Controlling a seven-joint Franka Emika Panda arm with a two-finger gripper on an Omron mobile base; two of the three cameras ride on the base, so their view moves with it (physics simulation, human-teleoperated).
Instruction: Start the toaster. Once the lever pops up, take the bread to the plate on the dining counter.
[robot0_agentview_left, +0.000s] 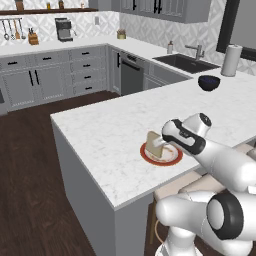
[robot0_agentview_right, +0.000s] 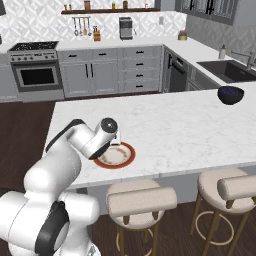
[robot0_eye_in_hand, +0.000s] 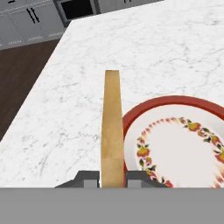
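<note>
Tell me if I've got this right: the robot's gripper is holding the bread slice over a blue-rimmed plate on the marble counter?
Nearly: the plate has a reddish-brown rim, not blue, as the hand view shows. The gripper does hold the bread over it on the marble counter.

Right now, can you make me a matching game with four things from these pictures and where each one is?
Things:
1. bread
2. plate
3. dark bowl
4. paper towel roll

Places:
A. standing beside the sink
B. pinched on edge between the jaws
C. on the dining counter, near its front edge
D. on the marble top, far from the robot

Pairs: 1-B, 2-C, 3-D, 4-A
</note>
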